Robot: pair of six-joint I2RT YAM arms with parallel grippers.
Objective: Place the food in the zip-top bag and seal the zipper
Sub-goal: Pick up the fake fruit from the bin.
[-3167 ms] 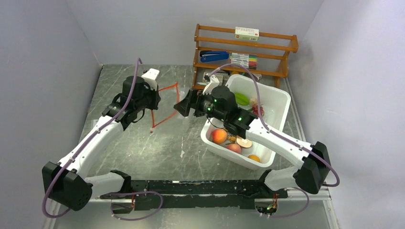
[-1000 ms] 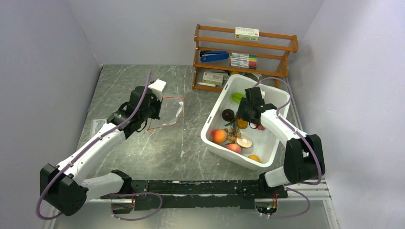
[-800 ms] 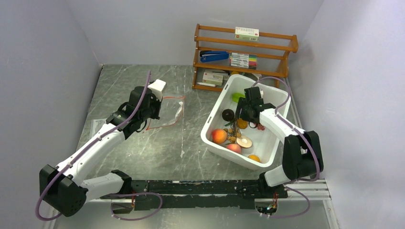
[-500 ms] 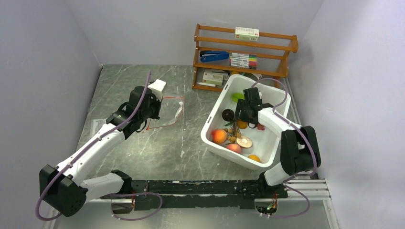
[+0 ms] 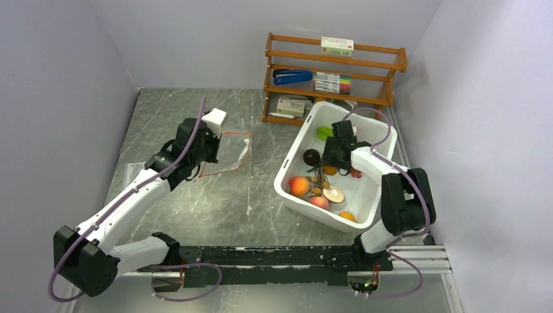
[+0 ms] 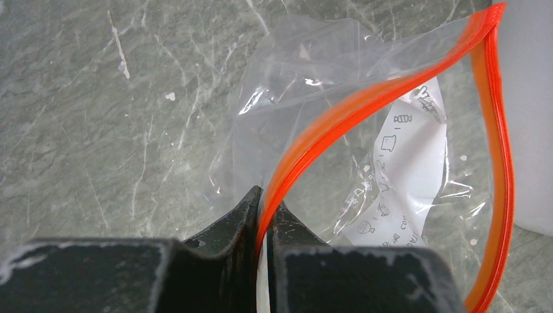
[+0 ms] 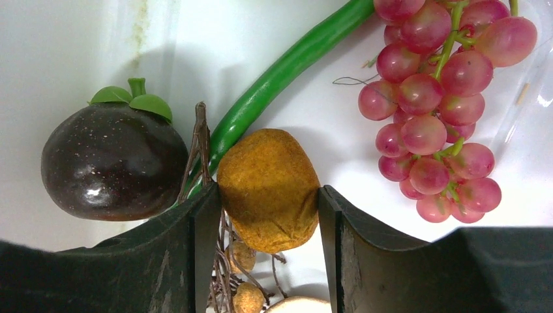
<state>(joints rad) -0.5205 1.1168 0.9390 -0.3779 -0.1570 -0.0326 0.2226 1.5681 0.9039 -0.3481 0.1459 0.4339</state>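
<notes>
right gripper [image 7: 269, 195] grips the orange fruit [image 7: 267, 176] in the bin [image 5: 312, 210]; left gripper [image 6: 264, 210] props the bag [image 6: 306, 72] open
left jaws are clamped tight on the zipper [image 6: 365, 104], lifting one lip so the mouth gapes toward the bin at the bench's [image 5: 195, 104] right edge. right jaws press both sides of the fruit, beside the grapes [image 7: 443, 98] and pod [image 7: 287, 65], probably to carry it over.

White arm links [image 5: 130, 195], black joints [image 5: 85, 261], purple cables [image 5: 203, 107]; left hand [image 6: 264, 205], right hand [image 7: 267, 195] matte black.
</notes>
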